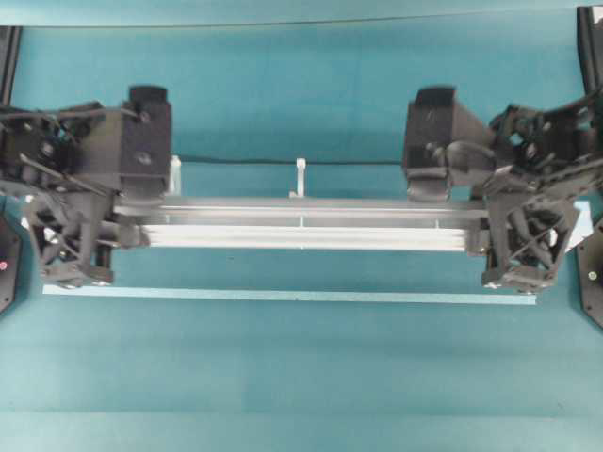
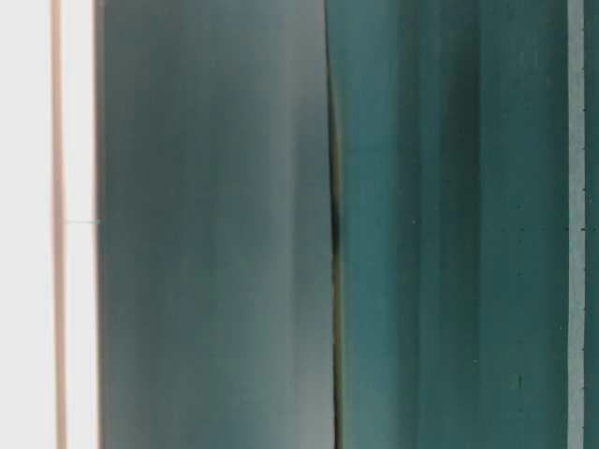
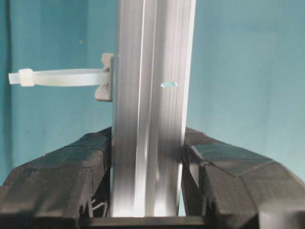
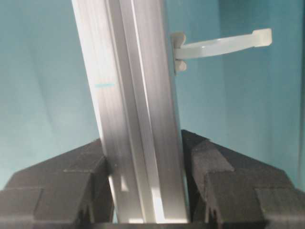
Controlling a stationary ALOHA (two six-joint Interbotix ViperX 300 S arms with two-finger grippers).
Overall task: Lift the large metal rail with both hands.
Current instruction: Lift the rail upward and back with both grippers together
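A long silver aluminium rail (image 1: 311,222) with lengthwise grooves hangs level across the middle of a teal table (image 1: 301,377), gripped at each end by one of two black robot grippers. The left gripper (image 3: 147,191) has its dark padded fingers (image 3: 62,181) pressed against both flanks of the bar, jaws partly closed on the metal; the right gripper (image 4: 145,191) clamps the other end the same way. In the overhead view the left gripper (image 1: 94,226) sits at the left end and the right gripper (image 1: 513,231) at the right end. The rail's ends stop short of the table's side edges, and bare teal surface lies open ahead of and behind it. One thin pale tape strip (image 1: 283,295) of similar length lies on the table, apart from the bar and parallel to it. Three white zip-tie tabs stand along one edge of the rail: one near the left end (image 1: 175,174), one at the middle (image 1: 301,177), and one near the right end (image 4: 219,45), seen from the right wrist camera. The table-level view is a blur of teal and grey.
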